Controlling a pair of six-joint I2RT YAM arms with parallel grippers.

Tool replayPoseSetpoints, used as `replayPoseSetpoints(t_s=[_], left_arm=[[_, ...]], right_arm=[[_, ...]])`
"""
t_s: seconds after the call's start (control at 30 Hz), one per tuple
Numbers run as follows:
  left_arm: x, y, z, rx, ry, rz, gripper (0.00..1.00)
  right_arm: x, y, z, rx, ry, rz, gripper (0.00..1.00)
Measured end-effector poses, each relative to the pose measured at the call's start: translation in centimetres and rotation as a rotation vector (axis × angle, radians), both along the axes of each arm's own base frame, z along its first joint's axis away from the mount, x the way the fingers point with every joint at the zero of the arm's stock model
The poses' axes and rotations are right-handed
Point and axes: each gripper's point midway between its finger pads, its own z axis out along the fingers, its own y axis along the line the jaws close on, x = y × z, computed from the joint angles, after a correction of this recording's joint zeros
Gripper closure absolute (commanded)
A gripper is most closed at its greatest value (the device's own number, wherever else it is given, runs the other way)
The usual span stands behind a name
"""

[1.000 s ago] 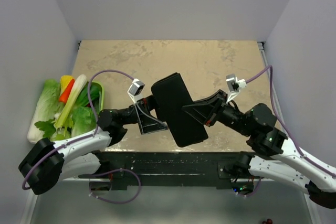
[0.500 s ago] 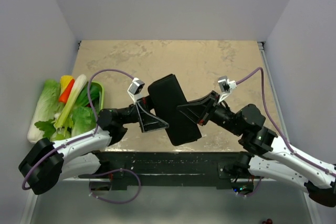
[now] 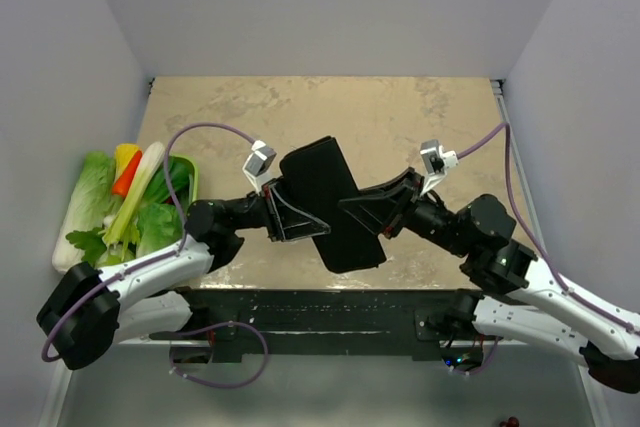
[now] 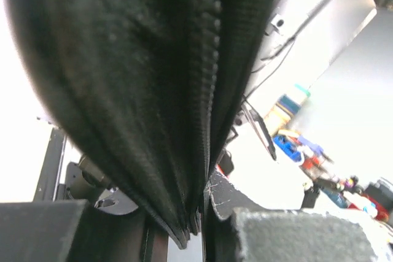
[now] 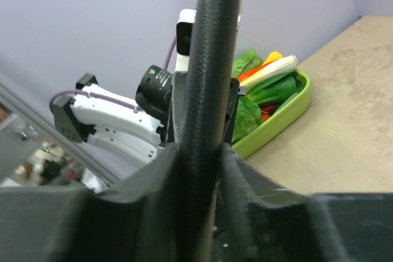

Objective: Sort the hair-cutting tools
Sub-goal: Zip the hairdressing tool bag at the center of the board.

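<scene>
A black fabric case (image 3: 330,202) hangs closed above the near middle of the table, held from the left. My left gripper (image 3: 290,215) is shut on its left, zippered edge; in the left wrist view the case (image 4: 153,90) fills the frame and runs down between the fingers of the left gripper (image 4: 196,213). My right gripper (image 3: 362,209) is opening around the right edge. In the right wrist view the case (image 5: 206,90) stands edge-on between the two pads of the right gripper (image 5: 199,170). The hair-cutting tools are out of view.
A lime-green tray (image 3: 193,187) of vegetables (image 3: 120,207) lies at the table's left edge, and the same tray (image 5: 279,121) shows behind the case in the right wrist view. The beige tabletop (image 3: 400,117) stretches behind the case, with walls on three sides.
The left gripper's jaws have gone from wide open to shut on the case's left edge. The right arm carried the case a little to the left.
</scene>
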Motion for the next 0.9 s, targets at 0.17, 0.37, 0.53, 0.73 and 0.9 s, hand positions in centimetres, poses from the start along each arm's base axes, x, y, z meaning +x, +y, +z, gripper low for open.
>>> replayPoseSetpoints(t_s=[0.17,0.37,0.53,0.73,0.9], left_arm=[[-1.6,0.2,1.8,-0.009,-0.119,-0.062,0.95],[-2.9,0.2,1.9,0.064,-0.213,-0.134,0.95],[-3.7,0.1,1.0,0.137,-0.253,-0.179,0.96],[-3.9,-0.3,-0.7,0.223,-0.254,-0.214,0.95],[-3.8,-0.5,-0.3,0.256,-0.322,-0.22,0.86]], right_arm=[[-1.1,-0.1,1.4,-0.055,-0.082,0.051,0.4],[-2.9,0.7,0.9,-0.131,-0.132,0.163,0.39],[-3.7,2.2,0.2,-0.18,-0.139,0.263,0.4],[-4.0,3.6,-1.0,-0.218,-0.117,0.328,0.52],[-4.6,3.4,-0.7,-0.216,-0.119,0.355,0.79]])
